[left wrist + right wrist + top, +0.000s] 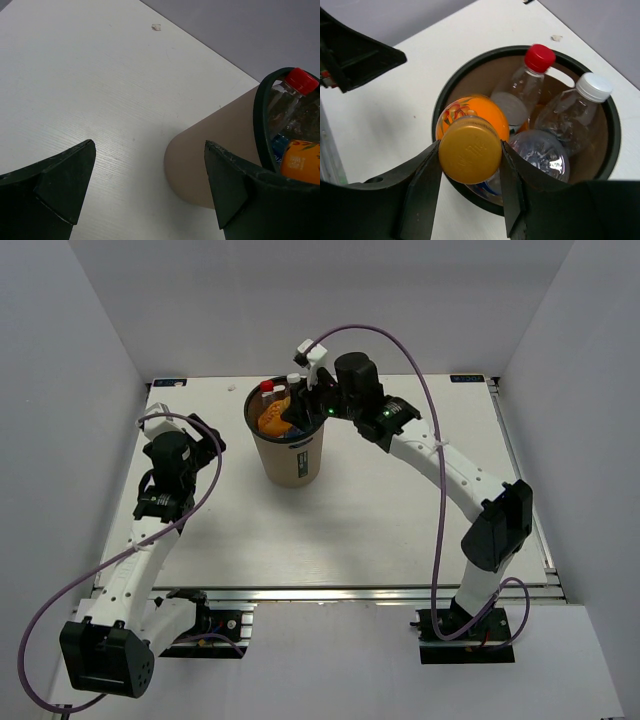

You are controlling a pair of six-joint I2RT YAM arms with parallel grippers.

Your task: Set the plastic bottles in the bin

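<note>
Bottles for bin: orange one held over the opening.
Table [400,520]; tan bin [293,462] toward 12 o'clock, holding red-capped bottle [525,85] and white-capped bottle [570,110], crowding the drop; right gripper [470,155] reaching in from 3 o'clock, pinching orange bottle [472,117] at the cap end, probably for release; left gripper [149,147] spread, empty, at 9 o'clock, not obstructing.

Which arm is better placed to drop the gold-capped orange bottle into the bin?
Right. The right end effector is shut on the orange bottle by its cap, directly above the bin. The left end effector is open and empty, beside the bin.
</note>
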